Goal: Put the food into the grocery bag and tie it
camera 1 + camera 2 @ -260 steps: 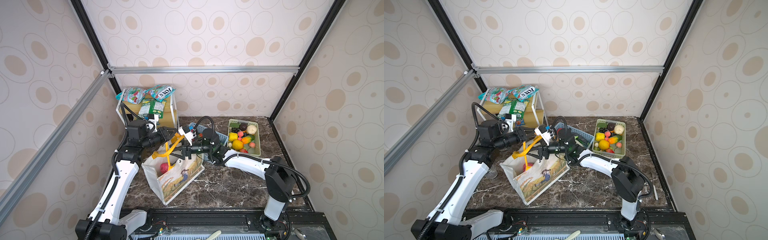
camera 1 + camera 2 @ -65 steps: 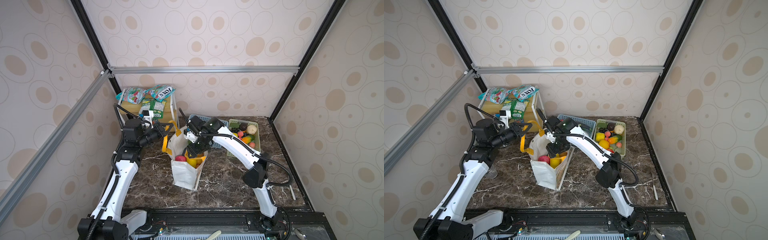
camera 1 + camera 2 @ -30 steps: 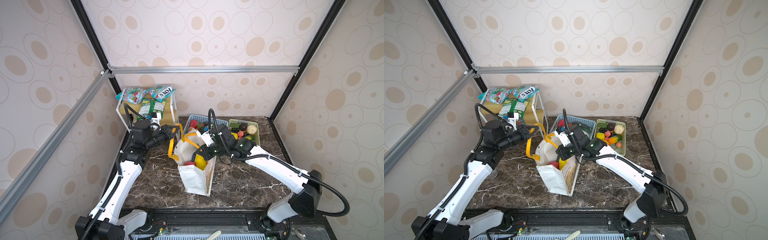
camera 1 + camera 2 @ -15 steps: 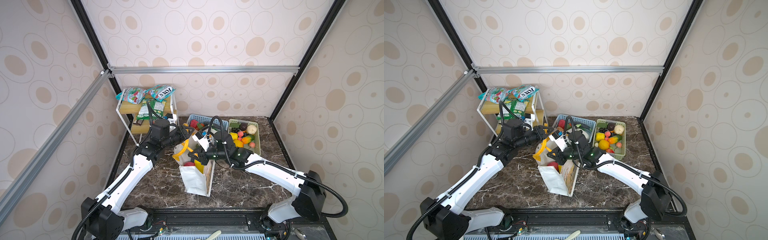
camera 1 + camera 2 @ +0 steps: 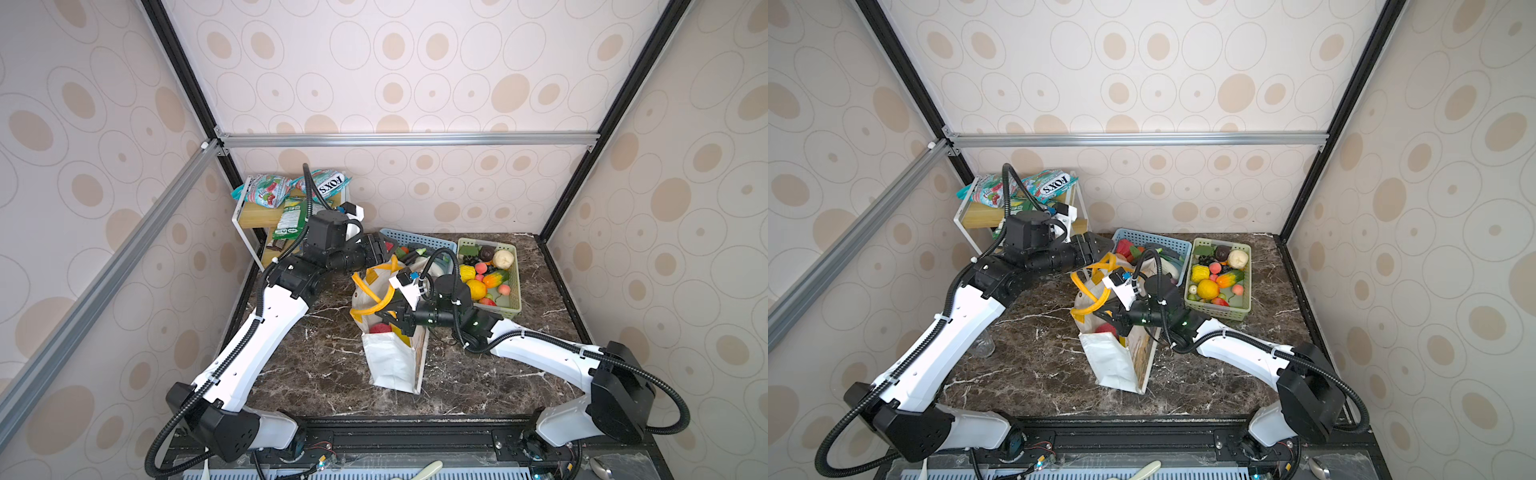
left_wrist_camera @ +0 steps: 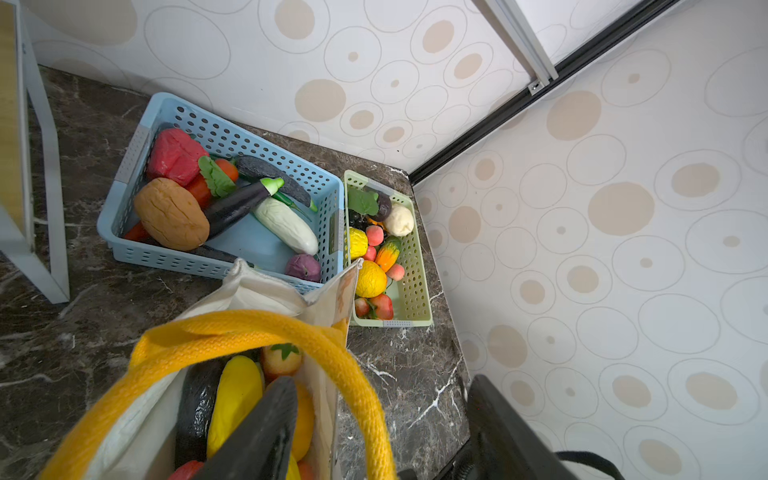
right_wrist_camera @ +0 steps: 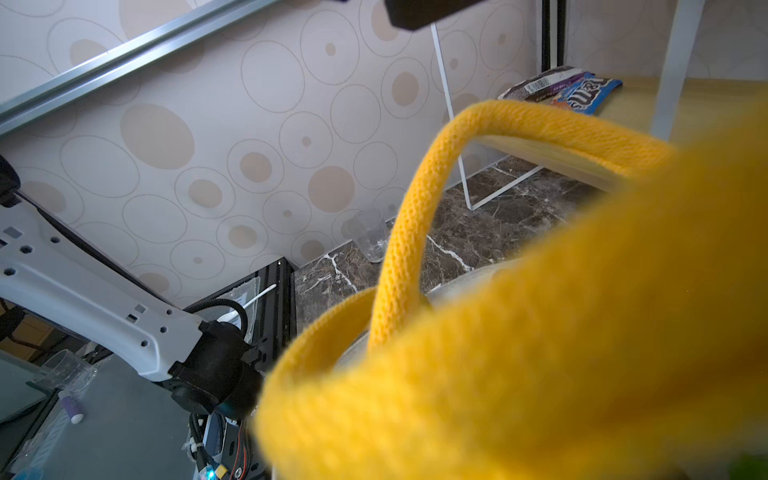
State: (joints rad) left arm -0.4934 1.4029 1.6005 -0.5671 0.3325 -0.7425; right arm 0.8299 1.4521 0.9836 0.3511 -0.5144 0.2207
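— at the middle of the marble table (image 5: 324, 365), how does the grocery bag (image 5: 388, 361) stand?
— upright, mouth up, just in front of the blue basket (image 6: 124, 166) and the green basket (image 6: 417, 270). some food (image 6: 235, 395) is inside it; more lies in both baskets.
— and the two grippers?
— the right gripper (image 5: 392, 319) sits at the bag's mouth with its jaws together. a blurred yellow handle (image 7: 519, 353) fills its wrist view, so it looks pinched on that handle, though the contact itself is hidden. the left gripper (image 5: 379, 254) hovers over the far rim with its jaws apart, holding nothing. the other loop (image 6: 257, 332) arches just in front of its fingers (image 6: 266, 424).
— so which step is this?
— the tying, most likely: in the right wrist view one loop seems to pass through the other. the baskets are far from bare, though.
— how should it go well?
— the right arm should hold its pinch low and steady, since the bag is soft and looks top-heavy with fruit. the left one should take the free loop at its crown and close fully before pulling. then it draws that loop through the held one. the pull should go sideways, not up, or the bag may lift and spill.
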